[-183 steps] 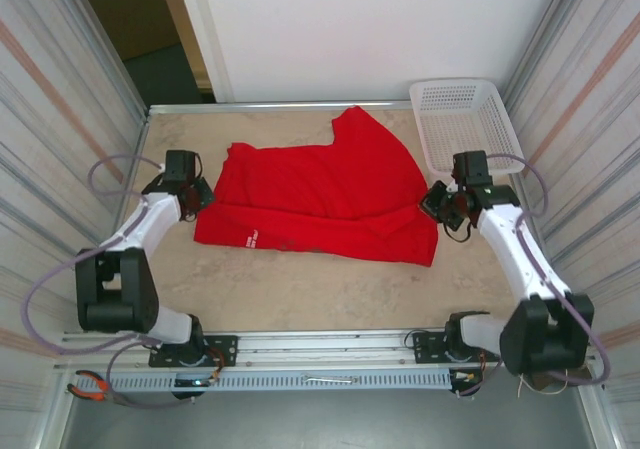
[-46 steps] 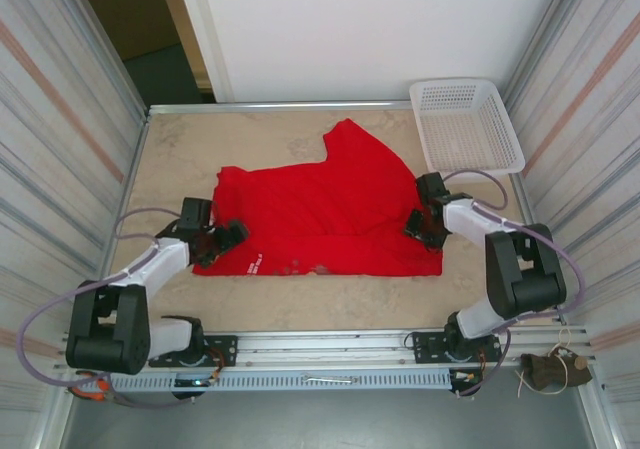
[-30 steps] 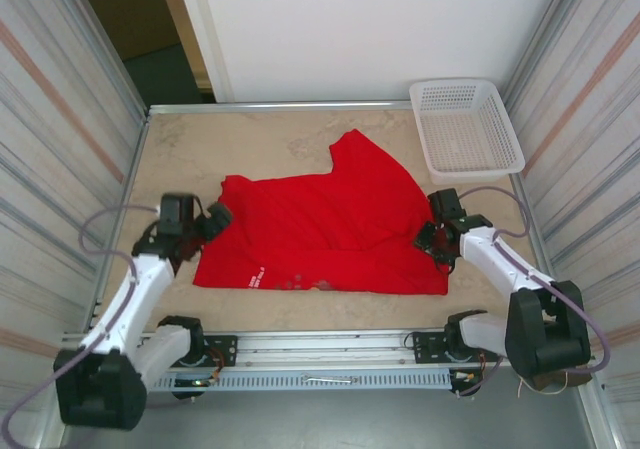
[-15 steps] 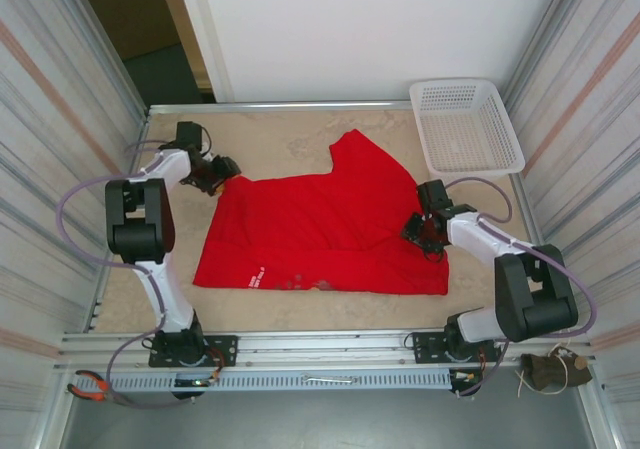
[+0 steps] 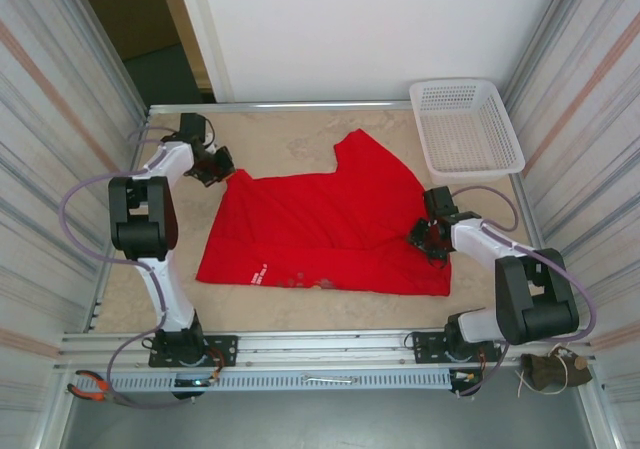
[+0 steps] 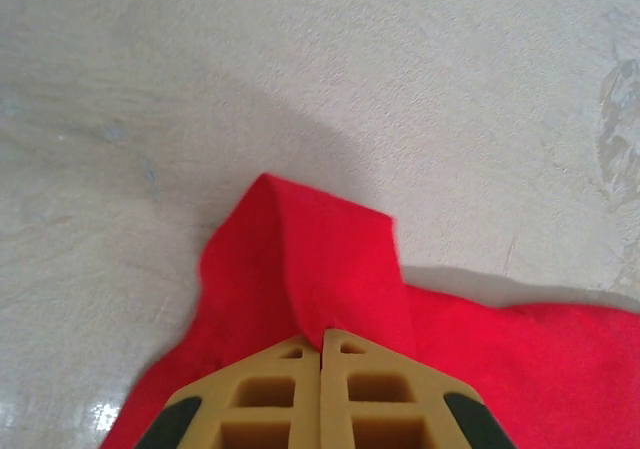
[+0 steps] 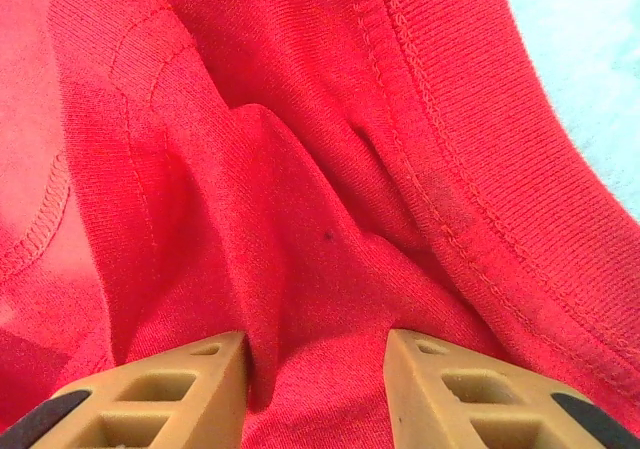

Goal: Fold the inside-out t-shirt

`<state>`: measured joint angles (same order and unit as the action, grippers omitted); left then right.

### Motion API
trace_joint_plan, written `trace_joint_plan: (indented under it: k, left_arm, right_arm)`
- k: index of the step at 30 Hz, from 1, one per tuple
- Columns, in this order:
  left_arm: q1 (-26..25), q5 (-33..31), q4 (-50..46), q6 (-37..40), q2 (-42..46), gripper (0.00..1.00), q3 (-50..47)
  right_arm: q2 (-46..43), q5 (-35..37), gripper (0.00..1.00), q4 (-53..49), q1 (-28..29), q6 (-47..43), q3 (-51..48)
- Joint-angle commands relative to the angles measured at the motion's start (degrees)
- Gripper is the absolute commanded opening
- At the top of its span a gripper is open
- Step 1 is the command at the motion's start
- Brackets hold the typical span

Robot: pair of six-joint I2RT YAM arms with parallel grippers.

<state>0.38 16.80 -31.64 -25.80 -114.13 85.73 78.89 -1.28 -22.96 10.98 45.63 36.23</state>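
The inside-out t-shirt (image 5: 320, 229) lies spread across the middle of the table, bright red, with a small white print (image 5: 260, 274) near its front left corner. My left gripper (image 5: 222, 169) is at the shirt's far left corner. In the left wrist view it (image 6: 320, 339) is shut on a raised flap of red cloth (image 6: 310, 259). My right gripper (image 5: 425, 239) rests on the shirt's right edge. In the right wrist view its jaws (image 7: 315, 344) stand partly closed, with a bunched fold of the red cloth (image 7: 300, 169) lying between them beside a stitched hem.
A white mesh basket (image 5: 465, 124) stands at the far right corner. Metal walls close in the table (image 5: 290, 134) on both sides. Bare tabletop runs along the far edge and in front of the shirt. Pliers (image 5: 88, 389) lie below the front rail, left.
My left gripper swung from the shirt's near left side to its far left corner and closed on the cloth. The right gripper shifted slightly along the right edge. The shirt moved toward the front rail.
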Motion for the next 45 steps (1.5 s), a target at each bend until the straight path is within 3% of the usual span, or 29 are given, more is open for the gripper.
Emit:
trace_joint_plan:
  k: [1,6,10,14,17,22,27,34,39,45]
  left_arm:
    - [0.4,-2.3,-1.4,3.2,1.3,0.01,2.5]
    - [0.5,-2.2,-1.9,3.5,-0.6,0.06,2.1]
    - [0.4,-1.7,-1.2,3.7,-2.1,0.02,1.2]
    - [0.5,-1.5,-0.4,3.4,-2.3,0.00,0.3]
    - [0.8,-1.4,0.0,3.0,-2.0,0.00,-0.4]
    - [1.0,0.3,0.8,1.7,-1.6,0.00,-0.9]
    - [1.1,2.0,1.8,0.4,-0.7,0.00,-1.7]
    - [1.2,4.7,3.5,-0.8,0.2,0.00,-3.8]
    - [1.3,6.9,5.4,-2.1,0.4,0.00,-5.4]
    - [1.4,8.3,5.4,-1.8,0.5,0.00,-5.4]
  right_arm:
    - [0.0,2.3,0.40,-4.8,-1.0,1.8,-1.5]
    - [-1.6,0.4,0.40,-6.1,-0.9,1.2,1.4]
    - [-3.5,-2.3,0.42,-8.4,-0.1,-2.0,8.3]
    - [1.8,-4.1,0.42,-9.5,0.2,-6.8,18.5]
    - [9.9,-5.6,0.45,-9.7,0.5,-9.8,29.0]
    - [28.6,-5.2,0.59,-13.5,1.8,-13.1,51.1]
    - [48.9,-3.7,0.62,-20.0,2.7,-15.0,77.3]
    - [70.8,-0.6,0.66,-28.9,3.0,-18.6,109.5]
    - [76.0,0.4,0.72,-24.2,2.0,-18.8,113.5]
    - [79.9,-3.9,0.71,-19.2,1.2,-17.8,115.5]
